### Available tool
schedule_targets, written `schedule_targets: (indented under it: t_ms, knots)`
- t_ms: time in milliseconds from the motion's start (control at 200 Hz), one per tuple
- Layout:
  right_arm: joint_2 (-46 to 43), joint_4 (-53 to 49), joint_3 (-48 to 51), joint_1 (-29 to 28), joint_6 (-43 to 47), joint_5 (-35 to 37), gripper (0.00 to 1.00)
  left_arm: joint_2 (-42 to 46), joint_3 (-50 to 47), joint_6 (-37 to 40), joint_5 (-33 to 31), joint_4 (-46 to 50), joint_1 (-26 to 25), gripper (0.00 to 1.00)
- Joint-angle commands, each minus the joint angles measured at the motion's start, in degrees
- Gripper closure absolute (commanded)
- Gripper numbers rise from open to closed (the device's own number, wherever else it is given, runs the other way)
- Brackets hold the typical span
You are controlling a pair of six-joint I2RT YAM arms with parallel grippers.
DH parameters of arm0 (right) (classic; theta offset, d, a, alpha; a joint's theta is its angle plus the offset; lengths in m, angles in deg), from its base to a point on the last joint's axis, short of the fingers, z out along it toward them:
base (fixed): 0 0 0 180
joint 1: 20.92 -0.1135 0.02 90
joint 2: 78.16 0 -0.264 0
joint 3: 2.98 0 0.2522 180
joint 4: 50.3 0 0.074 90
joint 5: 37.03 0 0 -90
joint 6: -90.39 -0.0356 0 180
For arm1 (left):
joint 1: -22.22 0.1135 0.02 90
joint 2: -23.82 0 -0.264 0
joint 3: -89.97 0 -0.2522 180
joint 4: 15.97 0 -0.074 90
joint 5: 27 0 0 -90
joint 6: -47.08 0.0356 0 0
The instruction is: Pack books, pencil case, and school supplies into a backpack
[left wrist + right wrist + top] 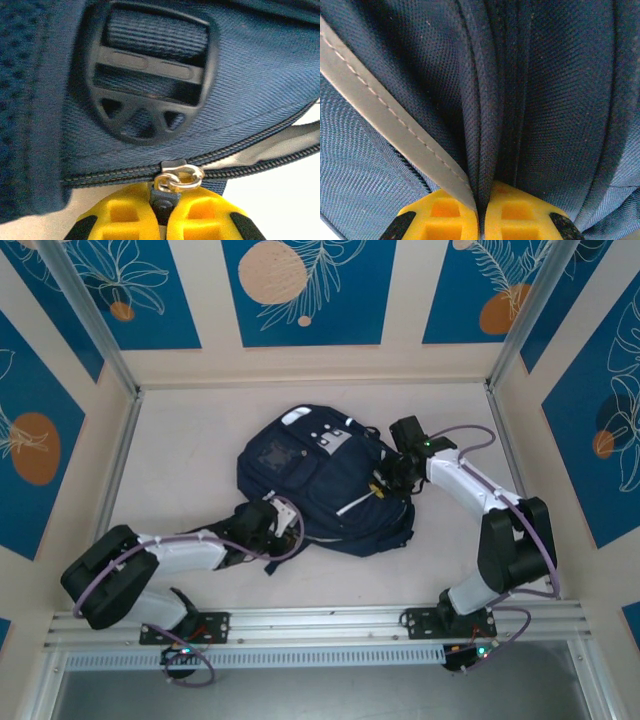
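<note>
The large dark navy fabric backpack [320,490] lies flat near the middle of the pale table surface [190,440], between both arms. A white patch [295,417] and a pale panel with small dark marks [337,436] sit at its far end. Any print there is too small to read.

Left gripper [161,210]: yellow fingers [120,215] pressed together, pinching the dark zipper pull tab [165,197] just below its metal ring [178,178], at the backpack's near-left edge. A black plastic strap buckle [150,85] sits above the zipper line [115,172].

Right gripper [481,212]: yellow fingers [445,215] pressed together on a fold of navy fabric at the backpack's right side, beside a grey stitched strip [390,125].
</note>
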Motion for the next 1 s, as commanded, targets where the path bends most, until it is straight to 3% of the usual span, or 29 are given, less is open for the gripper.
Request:
schedule_targets:
  t_ms: [0, 300, 735, 995]
  knots:
    - [-2.6, 1.9, 1.8, -1.8, -3.5, 0.0, 1.0, 2.4, 2.1, 0.5, -1.8, 3.6, -2.8, 1.0]
    - [-3.2, 2.5, 2.7, -6.7, -8.0, 2.8, 1.0, 2.3, 6.1, 0.1, -4.7, 9.0, -7.7, 1.0]
    - [-7.1, 1.8, 4.5, -12.8, -12.7, 7.3, 1.0, -3.4, 12.6, 0.4, -2.4, 16.1, -11.5, 1.0]
    - [-5.9, 4.4, 5.5, -16.2, -14.9, 7.4, 0.99, -5.9, 21.0, 1.4, -0.8, 22.5, -15.6, 0.95]
